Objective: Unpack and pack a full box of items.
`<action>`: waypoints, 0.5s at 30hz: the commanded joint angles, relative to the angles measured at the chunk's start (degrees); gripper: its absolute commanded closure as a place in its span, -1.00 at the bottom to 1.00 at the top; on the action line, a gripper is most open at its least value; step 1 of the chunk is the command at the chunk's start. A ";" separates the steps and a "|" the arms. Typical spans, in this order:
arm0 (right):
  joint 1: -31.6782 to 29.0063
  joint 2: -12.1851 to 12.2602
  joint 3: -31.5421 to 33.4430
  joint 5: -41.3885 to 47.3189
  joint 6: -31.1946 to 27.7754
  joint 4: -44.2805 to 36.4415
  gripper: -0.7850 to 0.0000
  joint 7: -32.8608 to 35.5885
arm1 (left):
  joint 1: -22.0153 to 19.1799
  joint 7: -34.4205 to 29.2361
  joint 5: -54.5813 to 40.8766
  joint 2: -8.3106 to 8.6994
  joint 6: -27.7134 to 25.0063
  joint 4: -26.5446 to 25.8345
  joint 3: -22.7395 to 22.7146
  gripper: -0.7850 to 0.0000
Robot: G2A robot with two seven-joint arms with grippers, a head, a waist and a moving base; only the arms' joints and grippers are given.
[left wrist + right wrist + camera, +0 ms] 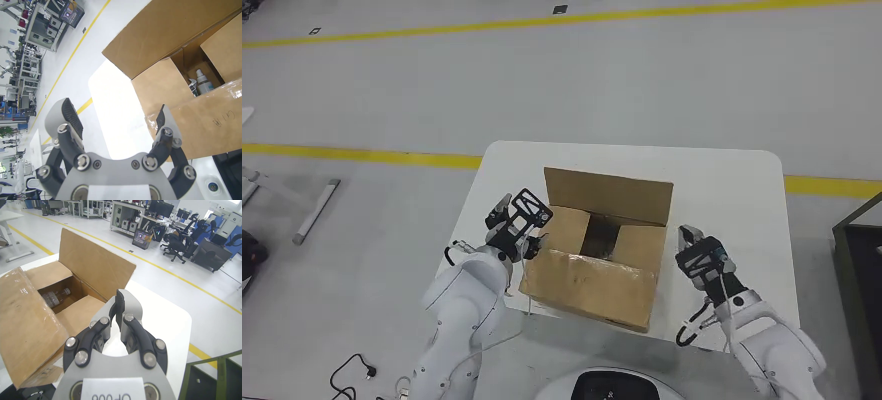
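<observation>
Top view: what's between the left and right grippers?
The cardboard box, far flap up, sits between the left gripper and the right gripper, as the top view shows.

Grey floor [642,80] with yellow lines [342,153], office chairs [175,243] beyond.

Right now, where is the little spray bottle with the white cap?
In the left wrist view, the white-capped spray bottle sits inside the brown cardboard box, between its flaps, right beside a metal wrench.

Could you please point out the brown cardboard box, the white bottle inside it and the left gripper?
Brown cardboard box [608,197]: top view, raised flap.
White bottle [204,85]: left wrist view, its body.
Left gripper [115,108]: left wrist view, midway between fingertips.
</observation>
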 commanded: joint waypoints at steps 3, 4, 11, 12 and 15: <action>6.93 -0.85 -3.93 -1.35 -0.69 6.49 1.00 -0.37 | 0.85 3.14 1.39 0.46 0.09 -0.12 -1.78 -1.00; 8.47 -1.12 -4.86 -1.38 -0.52 8.10 1.00 -0.43 | 0.96 3.61 1.27 0.55 0.23 0.14 -2.41 -1.00; 19.21 -3.20 -9.43 -0.20 1.12 20.98 1.00 1.11 | 0.60 3.95 -0.67 1.15 -0.39 0.45 -5.87 -1.00; 20.61 -3.51 -9.90 0.34 1.31 22.74 1.00 1.17 | 0.59 3.90 -0.69 1.18 -0.44 0.45 -5.92 -1.00; 24.17 -4.37 -11.15 2.02 0.96 27.49 1.00 1.79 | 0.59 3.90 -0.69 1.18 -0.44 0.45 -5.92 -1.00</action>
